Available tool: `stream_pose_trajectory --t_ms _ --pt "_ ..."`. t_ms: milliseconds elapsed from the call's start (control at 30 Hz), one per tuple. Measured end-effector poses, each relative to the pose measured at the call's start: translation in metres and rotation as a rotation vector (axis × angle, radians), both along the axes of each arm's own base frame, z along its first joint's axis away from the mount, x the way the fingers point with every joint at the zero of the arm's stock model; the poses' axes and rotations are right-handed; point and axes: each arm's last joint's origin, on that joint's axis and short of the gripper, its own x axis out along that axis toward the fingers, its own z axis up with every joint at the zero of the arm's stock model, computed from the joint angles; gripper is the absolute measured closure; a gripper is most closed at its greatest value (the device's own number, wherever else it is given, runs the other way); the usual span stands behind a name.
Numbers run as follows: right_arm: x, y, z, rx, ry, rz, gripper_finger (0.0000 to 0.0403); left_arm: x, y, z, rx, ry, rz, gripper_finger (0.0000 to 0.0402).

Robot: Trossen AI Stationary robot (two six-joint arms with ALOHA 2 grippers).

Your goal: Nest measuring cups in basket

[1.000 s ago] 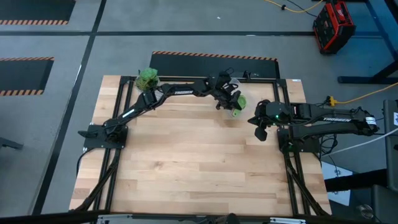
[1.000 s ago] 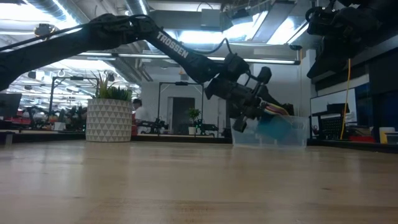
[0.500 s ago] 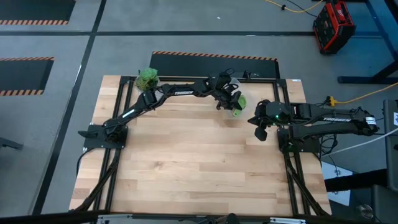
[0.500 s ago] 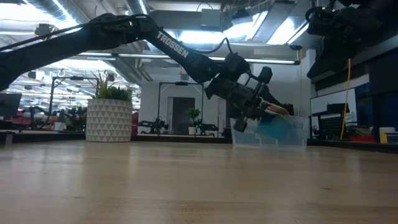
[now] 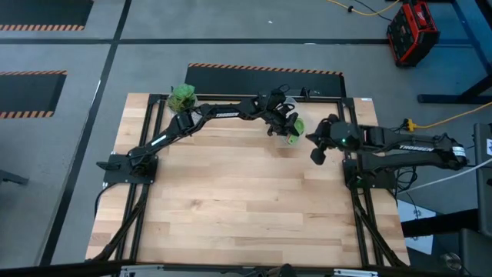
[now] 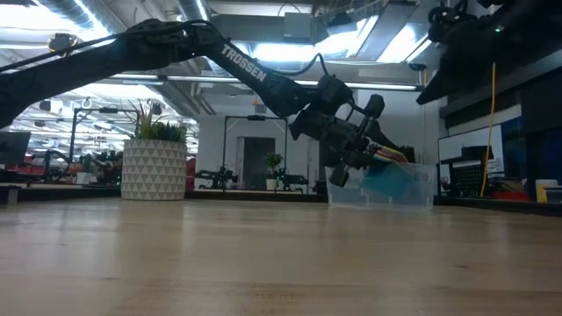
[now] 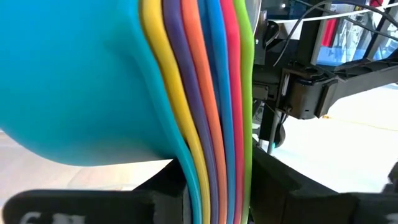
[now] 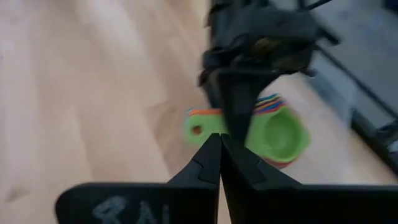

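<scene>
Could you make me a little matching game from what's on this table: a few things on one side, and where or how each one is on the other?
Things:
1. measuring cups
2. plant
3. right gripper
4. basket

Descriptions:
A. in a white patterned pot at a far corner of the table
B. shut, holding nothing
C. clear plastic, standing on the table
D. stacked together, clamped in the left gripper

Pairs: 1-D, 2-A, 3-B, 4-C

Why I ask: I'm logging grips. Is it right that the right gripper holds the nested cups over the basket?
Not quite: the left gripper holds the cups, as the high view shows. The right gripper is shut and empty, beside the basket.
</scene>
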Motion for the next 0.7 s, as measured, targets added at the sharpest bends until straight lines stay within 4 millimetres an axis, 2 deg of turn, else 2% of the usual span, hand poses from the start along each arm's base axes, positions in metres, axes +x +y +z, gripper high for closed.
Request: stream_pose_trajectory --t_ms 267,567,700 --pt "0.0 -0.019 0.004 -0.084 -0.017 -0.095 0.0384 0.0 0.0 0.0 0.0 0.0 -0.001 0.0297" --pt "-0.001 -0.05 -0.007 -0.011 0.039 -0.233 0.0293 0.0 0.0 0.0 -0.001 -0.001 -0.001 0.0297" --pt "-0.002 -0.072 -0.015 0.021 0.085 -0.336 0.0273 0.0 0.0 0.0 -0.001 0.0 -0.002 0.0297"
